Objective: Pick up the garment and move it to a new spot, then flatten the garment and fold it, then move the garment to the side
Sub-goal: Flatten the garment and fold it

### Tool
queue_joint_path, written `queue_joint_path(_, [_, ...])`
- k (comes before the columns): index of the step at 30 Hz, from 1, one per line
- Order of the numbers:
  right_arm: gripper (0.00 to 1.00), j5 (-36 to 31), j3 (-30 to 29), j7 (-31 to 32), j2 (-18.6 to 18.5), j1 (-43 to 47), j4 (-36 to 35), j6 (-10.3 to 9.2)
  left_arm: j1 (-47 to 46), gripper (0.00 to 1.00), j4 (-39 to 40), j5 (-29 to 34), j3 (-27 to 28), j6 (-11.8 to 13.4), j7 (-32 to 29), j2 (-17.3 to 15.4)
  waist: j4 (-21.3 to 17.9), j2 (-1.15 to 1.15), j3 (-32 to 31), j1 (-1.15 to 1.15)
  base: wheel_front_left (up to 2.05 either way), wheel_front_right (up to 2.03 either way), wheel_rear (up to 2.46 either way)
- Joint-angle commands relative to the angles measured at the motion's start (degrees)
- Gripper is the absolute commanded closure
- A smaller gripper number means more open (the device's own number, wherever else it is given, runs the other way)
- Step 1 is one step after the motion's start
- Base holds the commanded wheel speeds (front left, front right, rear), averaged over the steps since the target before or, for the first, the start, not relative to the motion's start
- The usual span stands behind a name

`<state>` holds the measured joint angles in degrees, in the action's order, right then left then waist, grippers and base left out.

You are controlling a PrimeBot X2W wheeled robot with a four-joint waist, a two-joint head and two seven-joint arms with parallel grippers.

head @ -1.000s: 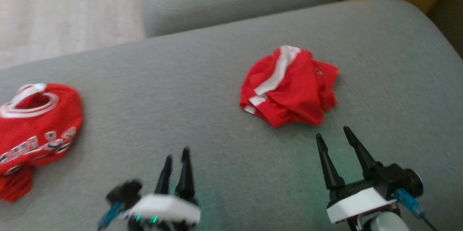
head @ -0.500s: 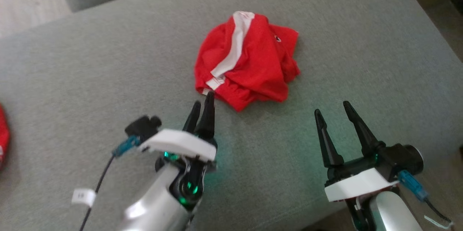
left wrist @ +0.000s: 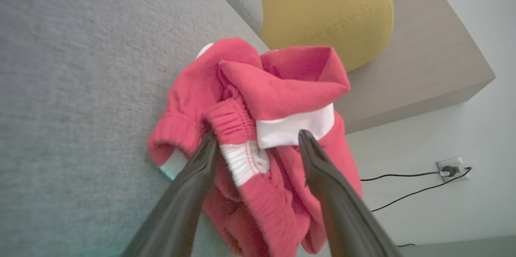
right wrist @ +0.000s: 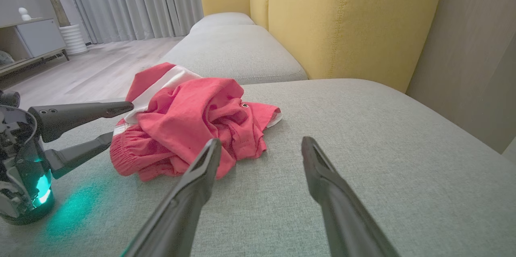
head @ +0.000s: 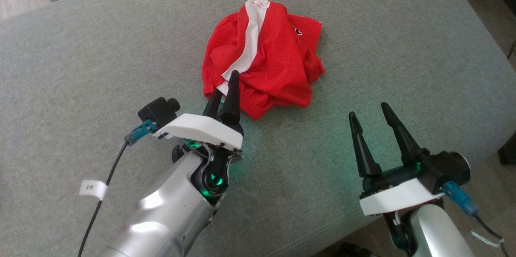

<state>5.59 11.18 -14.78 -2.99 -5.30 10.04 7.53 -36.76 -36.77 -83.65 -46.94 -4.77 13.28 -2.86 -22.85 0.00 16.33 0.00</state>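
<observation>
A crumpled red garment (head: 278, 59) with a white stripe and an elastic waistband lies on the grey sofa cushion (head: 100, 47). My left gripper (head: 225, 83) is open at the garment's near left edge. In the left wrist view the gripper (left wrist: 256, 134) has a finger on either side of the garment (left wrist: 282, 83), around the bunched waistband. My right gripper (head: 367, 110) stands open over bare cushion, to the right of the garment and nearer to me. The right wrist view shows the garment (right wrist: 193, 120) just beyond my right gripper (right wrist: 261, 141), with the left gripper (right wrist: 120, 122) at its left side.
The cushion's right edge (head: 475, 88) drops off to the floor beside my right arm. A yellow sofa back (right wrist: 346, 19) rises behind the cushion, with another grey seat (right wrist: 234, 51) beyond. A wall socket with a cable (left wrist: 447, 168) is on the wall.
The head camera has swung right, so a second red garment at the left has left the picture. My left gripper has reached forward to the garment's edge. The right gripper has moved a short way.
</observation>
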Motion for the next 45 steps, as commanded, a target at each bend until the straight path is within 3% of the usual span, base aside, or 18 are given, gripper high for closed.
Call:
queue_joint_path(1, [0.00, 0.4, 0.9, -0.2, 0.0, -1.2, -1.8, -0.04, -0.9, 0.84, -0.2, -0.3, 0.0, -0.9, 0.6, 0.0, 0.2, 0.00, 0.2, 0.00, 0.00, 0.00, 0.00])
queue_joint_path(2, [0.00, 0.4, 0.8, -0.2, 0.0, -1.1, -1.8, -0.04, -1.2, 1.00, -0.2, 0.1, -0.4, -1.1, 0.8, 0.0, 0.3, 0.00, 0.2, 0.00, 0.00, 0.00, 0.00])
queue_joint_path(8, [0.00, 0.3, 0.6, -0.2, 0.1, -1.2, -1.6, -0.04, -1.9, 1.00, 1.0, 1.0, -2.1, -2.1, 1.4, 0.0, 0.9, 0.00, 0.2, 0.00, 0.00, 0.00, 0.00])
queue_joint_path(16, [0.00, 0.9, 1.2, -0.2, 0.1, -0.5, -0.9, -0.04, -6.7, 1.00, 7.0, 6.7, -3.0, -2.6, 1.4, -0.2, 1.4, 0.00, -3.1, 0.00, 0.00, 0.00, 0.00])
queue_joint_path(20, [0.00, 1.1, 2.1, -0.2, 0.1, 0.5, -0.6, -0.04, -13.3, 1.00, 11.6, 9.0, -4.1, -2.7, -2.2, -2.1, 0.7, 0.00, -6.3, 0.00, 0.00, 0.00, 0.00])
queue_joint_path(27, [0.00, 1.6, 3.0, -0.2, 0.1, 2.4, -0.6, -0.04, -23.0, 1.00, 20.0, 7.2, -0.3, -0.8, -8.7, -6.0, 0.7, 0.00, -10.4, 0.00, 0.00, 0.00, 0.00])
queue_joint_path(32, [0.00, 2.0, 4.2, -0.2, 0.1, 4.2, -0.6, -0.04, -16.4, 1.00, 26.3, 4.6, 0.7, 2.7, -11.3, -13.2, 2.7, 0.00, -12.7, 0.00, 0.00, 0.00, 0.00])
queue_joint_path(40, [0.00, 4.6, 2.3, -0.2, 0.1, 5.5, -1.2, -0.04, 4.1, 1.00, 36.8, 4.7, -3.1, 7.6, -12.9, -30.3, 10.2, 0.00, -10.4, 0.00, 0.00, 0.00, 0.00])
queue_joint_path(45, [0.00, 10.9, -1.7, -0.2, -0.1, 4.9, -0.9, -0.04, 8.2, 1.00, 38.6, 7.7, -3.9, 9.1, -11.6, -36.4, 15.8, 0.00, -7.8, 0.00, 0.00, 0.00, 0.00])
